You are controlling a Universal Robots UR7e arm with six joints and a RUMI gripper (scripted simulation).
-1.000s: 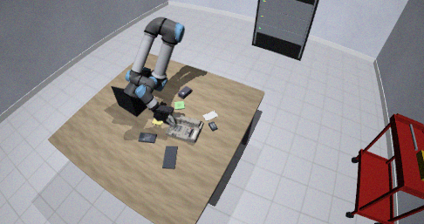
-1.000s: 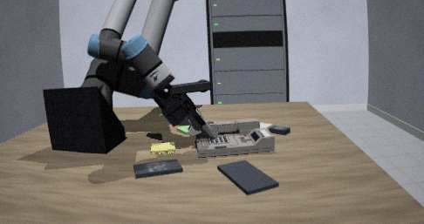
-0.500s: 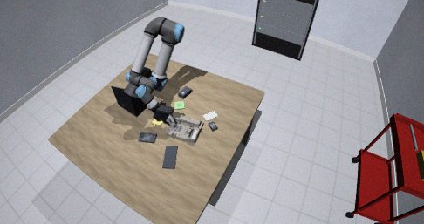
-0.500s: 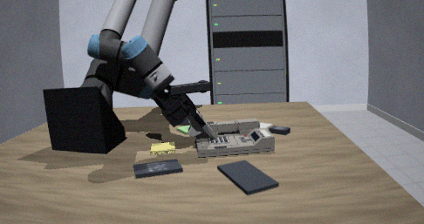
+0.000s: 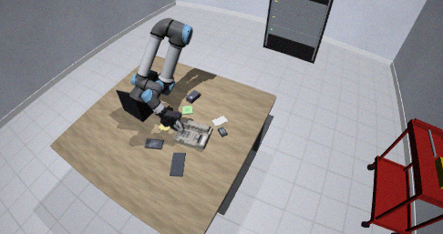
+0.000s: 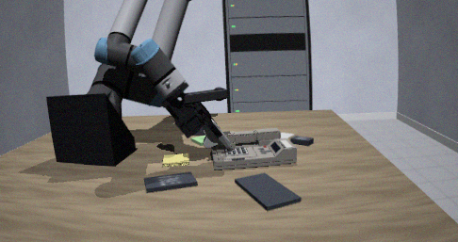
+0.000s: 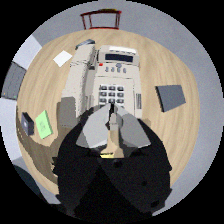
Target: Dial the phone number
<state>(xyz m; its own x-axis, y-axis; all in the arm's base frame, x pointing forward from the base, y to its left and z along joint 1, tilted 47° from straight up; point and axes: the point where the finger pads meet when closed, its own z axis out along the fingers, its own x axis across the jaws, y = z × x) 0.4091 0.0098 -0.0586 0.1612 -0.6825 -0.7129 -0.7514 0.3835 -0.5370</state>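
Observation:
The beige desk phone [image 5: 197,136] [image 6: 264,154] [image 7: 120,75] lies on the wooden table, its handset [image 6: 252,136] [image 7: 78,70] in the cradle along its side. Its keypad [image 7: 111,94] [image 6: 239,151] has dark keys below a small display [image 7: 119,57]. My gripper [image 7: 111,104] [image 6: 227,146] [image 5: 180,129] is shut with nothing between the fingers, tilted down, its closed tips at the near edge of the keypad. A white note [image 5: 220,120] [image 7: 62,58] lies beyond the phone. A green note [image 5: 187,109] [image 7: 44,123] and a yellow note [image 5: 163,127] [image 6: 175,159] lie near the arm.
A black box [image 5: 133,105] [image 6: 85,129] stands by the arm's base. Dark flat devices [image 5: 178,164] [image 6: 267,191] [image 5: 154,143] [image 6: 170,181] lie in front of the phone, smaller ones [image 5: 193,96] [image 5: 222,131] [image 6: 302,140] behind. A server rack [image 5: 298,18] and red cart [image 5: 410,180] stand off the table.

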